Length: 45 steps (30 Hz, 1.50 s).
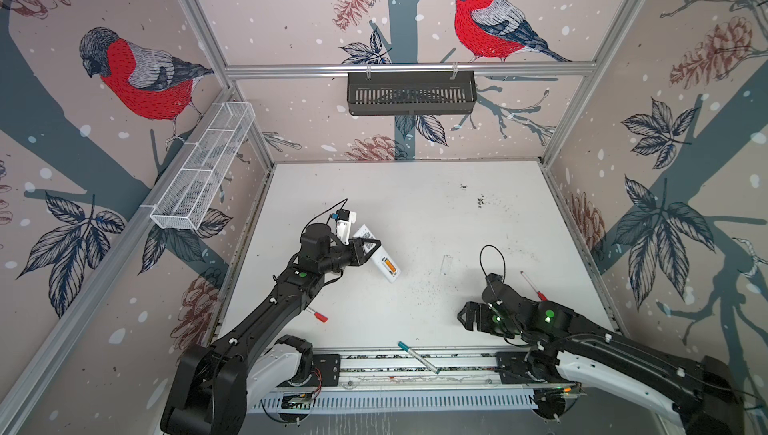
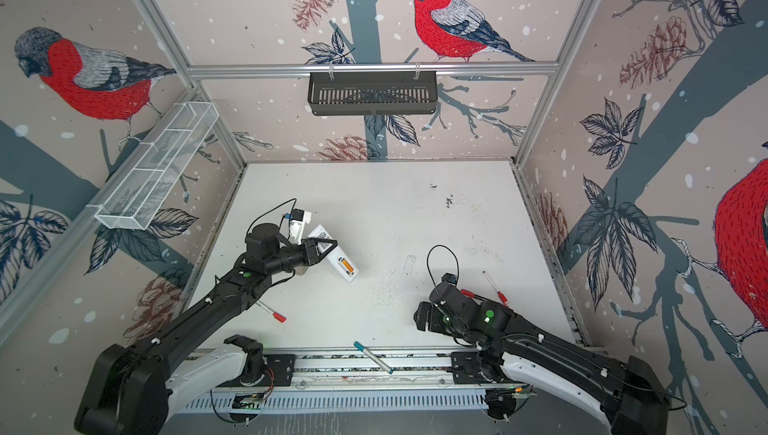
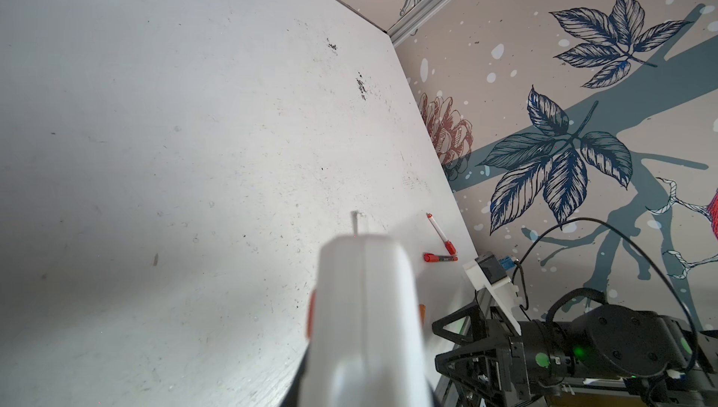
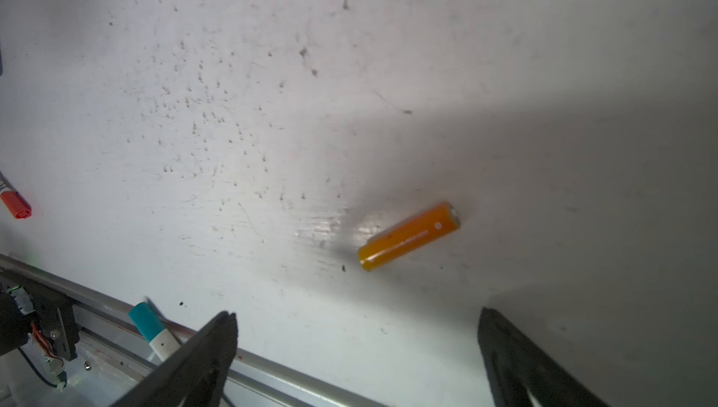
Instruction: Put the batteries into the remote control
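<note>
Bird-print walls boxed in a scuffed white tabletop. Left gripper had its jaws clamped on the remote control near the QR-label end, back side facing up; the remote sat left of centre and angled toward the middle. Whether its free end touched the tabletop could not be told. One loaded battery, orange, lay in the open compartment in the remote's back. Right gripper hung low over the near right part of the tabletop, jaws wide apart and holding nothing. A loose battery lay flat on the tabletop just ahead of those jaws, not touching them, and was hidden under the arm in both top views. One red-capped marker lay beside the left arm, two more by the right arm. Teal-capped pen rested across the front rail
</note>
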Available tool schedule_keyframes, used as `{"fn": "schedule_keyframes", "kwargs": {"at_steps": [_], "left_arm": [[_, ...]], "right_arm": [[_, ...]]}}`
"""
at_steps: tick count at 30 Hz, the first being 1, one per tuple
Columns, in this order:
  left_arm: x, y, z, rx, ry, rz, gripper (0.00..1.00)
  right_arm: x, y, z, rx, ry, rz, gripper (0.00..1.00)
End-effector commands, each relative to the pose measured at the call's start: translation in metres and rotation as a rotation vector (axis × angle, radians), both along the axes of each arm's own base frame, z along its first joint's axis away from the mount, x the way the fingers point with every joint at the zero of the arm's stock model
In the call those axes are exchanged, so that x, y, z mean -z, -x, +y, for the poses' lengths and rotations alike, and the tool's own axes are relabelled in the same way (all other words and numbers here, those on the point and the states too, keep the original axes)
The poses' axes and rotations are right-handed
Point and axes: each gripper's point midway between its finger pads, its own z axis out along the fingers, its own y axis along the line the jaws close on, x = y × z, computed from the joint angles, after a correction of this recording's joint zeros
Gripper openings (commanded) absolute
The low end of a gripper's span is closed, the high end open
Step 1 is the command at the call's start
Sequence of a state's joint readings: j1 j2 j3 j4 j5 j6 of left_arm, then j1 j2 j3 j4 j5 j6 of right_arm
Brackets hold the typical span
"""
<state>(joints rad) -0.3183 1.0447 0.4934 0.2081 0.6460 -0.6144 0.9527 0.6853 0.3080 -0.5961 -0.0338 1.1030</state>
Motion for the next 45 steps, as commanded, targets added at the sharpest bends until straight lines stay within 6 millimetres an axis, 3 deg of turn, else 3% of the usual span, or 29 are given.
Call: {"fn": "schedule_keyframes", "kwargs": {"at_steps": [1,17,22,30,45], "left_arm": [[-0.014,-0.005,-0.001,-0.007,0.027,-0.063,0.0],[-0.023,0.0,0.003,-0.016,0.023,-0.095,0.0],[-0.023,0.0,0.004,-0.018,0.024,-0.097,0.0],[-0.025,0.001,0.004,-0.018,0.024,-0.102,0.0],[-0.024,0.001,0.005,-0.02,0.02,-0.098,0.0]], "right_arm": [[0.01,-0.003,-0.008,0.09,0.011,0.019,0.98],[0.036,-0.018,-0.02,0.04,0.269,0.02,0.47],[0.037,-0.026,-0.022,0.0,0.366,0.008,0.42],[0.045,-0.034,-0.012,-0.115,0.45,0.003,0.28],[0.047,-0.043,0.021,-0.284,0.466,-0.023,0.25]]}}
